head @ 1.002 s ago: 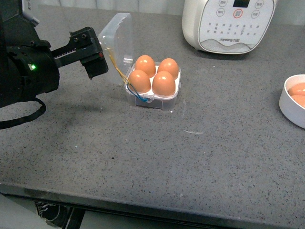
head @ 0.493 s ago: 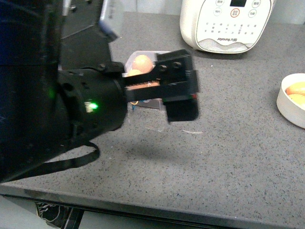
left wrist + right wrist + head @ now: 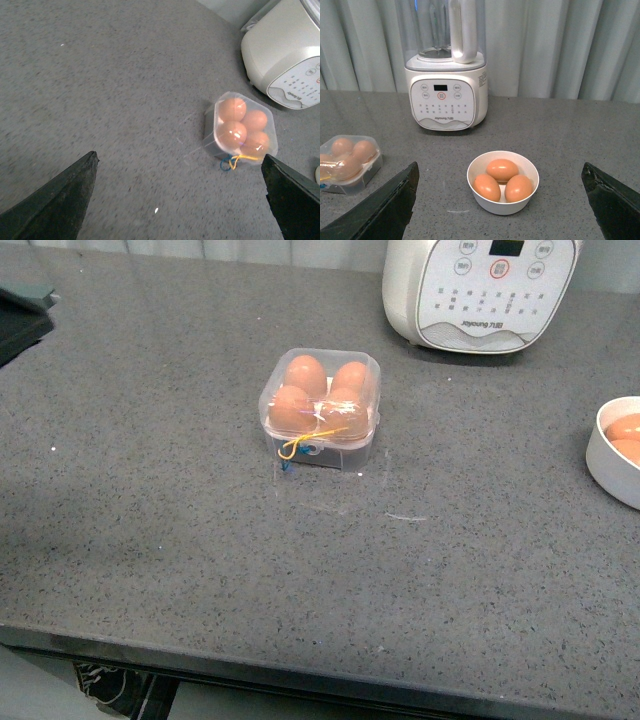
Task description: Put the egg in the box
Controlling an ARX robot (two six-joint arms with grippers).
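The box (image 3: 320, 405) is a clear plastic case on the grey counter, its lid shut over several brown eggs (image 3: 304, 375), one in each cell. Yellow and blue cords (image 3: 295, 448) hang at its front clasp. It also shows in the left wrist view (image 3: 243, 131) and at the edge of the right wrist view (image 3: 347, 162). My left gripper (image 3: 179, 156) is open and empty, high above the counter and apart from the box. My right gripper (image 3: 499, 166) is open and empty, facing a bowl of eggs. In the front view only a dark corner of the left arm (image 3: 20, 320) shows.
A round cream bowl (image 3: 470, 175) holds three brown eggs (image 3: 501, 170); it sits at the right edge of the front view (image 3: 597, 435). A big white appliance (image 3: 480, 290) stands at the back, also in the right wrist view (image 3: 445, 95). The counter's front edge runs along the bottom.
The box lid was open and is now shut. My left arm swept across in front of the box, then drew back to the far left, nearly out of the front view.
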